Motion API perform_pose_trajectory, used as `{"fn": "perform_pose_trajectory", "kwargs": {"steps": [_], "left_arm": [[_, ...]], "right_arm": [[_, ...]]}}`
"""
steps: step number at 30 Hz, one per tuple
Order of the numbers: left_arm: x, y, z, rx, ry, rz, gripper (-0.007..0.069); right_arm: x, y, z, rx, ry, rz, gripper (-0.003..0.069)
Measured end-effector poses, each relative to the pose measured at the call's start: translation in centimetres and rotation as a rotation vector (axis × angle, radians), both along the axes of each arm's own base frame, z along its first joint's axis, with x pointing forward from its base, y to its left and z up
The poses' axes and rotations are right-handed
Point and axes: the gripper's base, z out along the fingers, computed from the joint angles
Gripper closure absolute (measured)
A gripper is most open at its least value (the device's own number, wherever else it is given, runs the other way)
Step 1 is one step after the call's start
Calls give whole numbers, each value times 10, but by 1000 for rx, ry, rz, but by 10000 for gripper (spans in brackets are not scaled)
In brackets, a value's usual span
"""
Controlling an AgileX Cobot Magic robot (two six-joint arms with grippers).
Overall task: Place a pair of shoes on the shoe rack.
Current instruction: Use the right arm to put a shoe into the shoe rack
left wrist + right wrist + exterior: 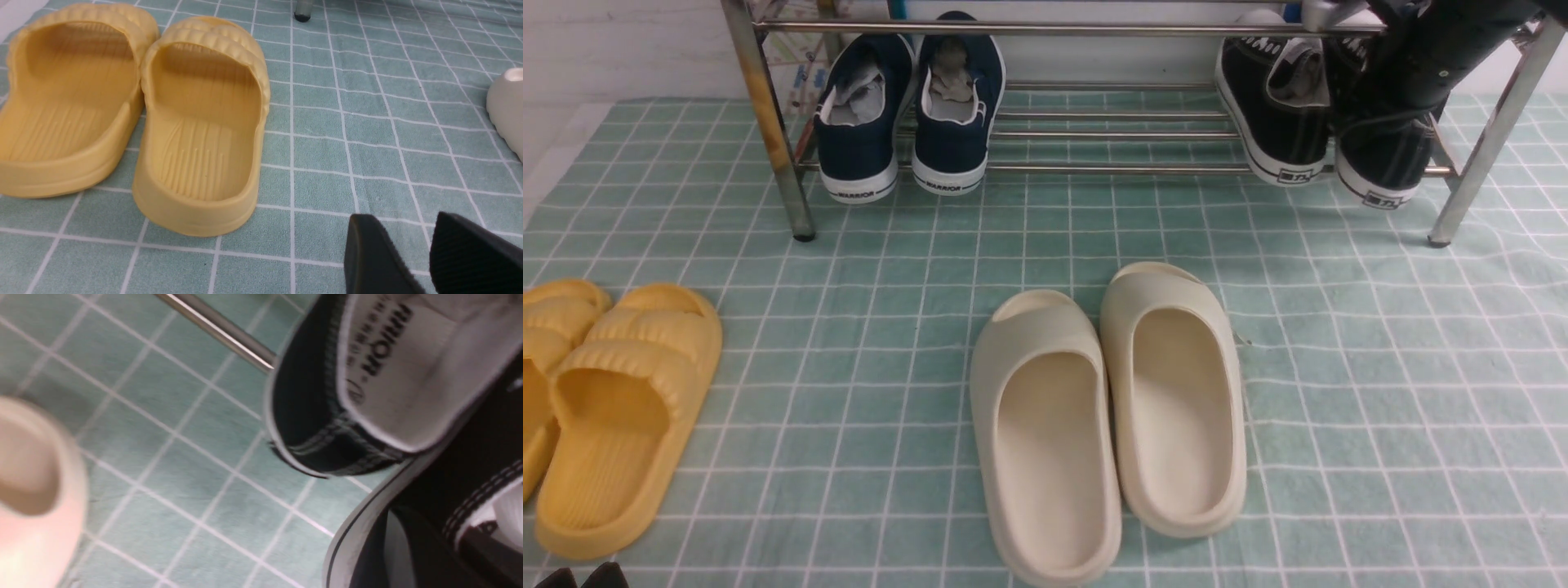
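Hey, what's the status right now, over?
Left gripper open, empty. Right gripper shut at pair of shoes, grip hidden. Shoes on shoe rack, heels overhanging. Navy sneakers well aside.

Right sneaker (1384,159): its front is hiding behind the black arm (1421,49).
Yellow slides (629,408): the left edge is cutting one off.
Rack (768,122): its top is running out of view.
Cream slide (36,465): blurring up close.

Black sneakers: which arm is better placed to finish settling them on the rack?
Right. The right arm is at the shoe rack, over the black sneakers, its gripper shut. The left gripper sits open, low over the cloth beside the yellow slides, far from the rack.
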Motion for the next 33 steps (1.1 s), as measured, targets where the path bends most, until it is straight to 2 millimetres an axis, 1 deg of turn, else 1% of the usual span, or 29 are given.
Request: {"fn": "perform_pose_trajectory", "kwargs": {"steps": [5, 13, 19, 24, 26, 29, 32, 33], "left_arm": [[0, 0, 0, 0, 0, 0, 387], [0, 0, 0, 0, 0, 0, 387], [0, 0, 0, 0, 0, 0, 387], [0, 0, 0, 0, 0, 0, 387], [0, 0, 0, 0, 0, 0, 387], [0, 0, 0, 0, 0, 0, 387], [0, 0, 0, 0, 0, 0, 387], [0, 0, 0, 0, 0, 0, 387]], "right_arm": [[2, -6, 0, -63, -19, -31, 642], [3, -5, -1, -58, -23, -29, 642], [9, -2, -18, -61, 1, -24, 642], [9, -2, -19, -37, 8, -70, 634], [9, -3, -18, -14, 15, -114, 614], [13, -8, -4, 14, -41, -177, 503], [11, -13, 10, 20, -47, -201, 361], [8, -14, 14, 17, -26, -204, 302]]}}
